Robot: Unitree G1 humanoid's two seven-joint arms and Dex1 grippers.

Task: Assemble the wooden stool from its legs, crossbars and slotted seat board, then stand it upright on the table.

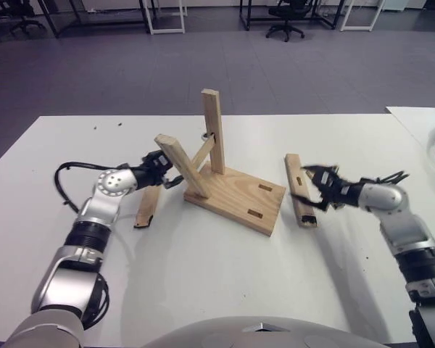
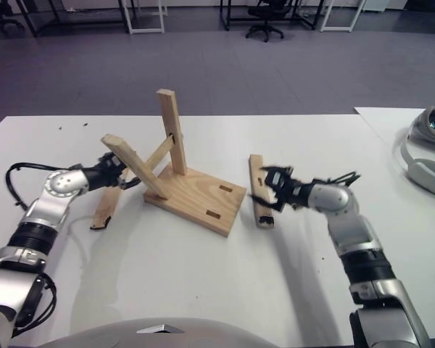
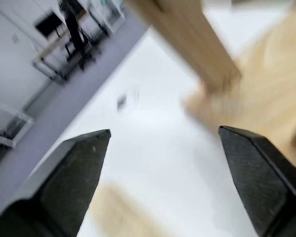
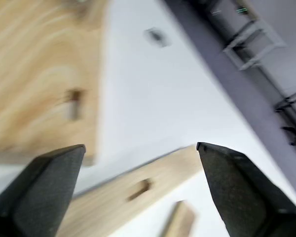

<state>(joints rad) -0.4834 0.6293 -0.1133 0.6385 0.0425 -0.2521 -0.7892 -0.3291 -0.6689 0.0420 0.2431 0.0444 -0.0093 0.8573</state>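
Note:
The slotted seat board [image 1: 239, 199] lies flat at mid-table. One leg [image 1: 213, 129] stands upright in it. A second leg [image 1: 180, 164] leans to the left, and a crossbar [image 1: 203, 151] joins the two. My left gripper [image 1: 162, 170] is open right beside the leaning leg's lower part, which shows beyond its fingertips [image 3: 74, 173] in the left wrist view. A loose wooden piece [image 1: 148, 205] lies on the table under that arm. To the right of the board lies a loose slotted leg [image 1: 297, 190]. My right gripper [image 1: 313, 187] hovers open over it, nothing held [image 4: 140, 147].
A white headset [image 2: 426, 154] rests on the neighbouring table at the far right. The white table [image 1: 203, 290] has free room in front of the board. Office chairs and desk frames stand far behind on the grey floor.

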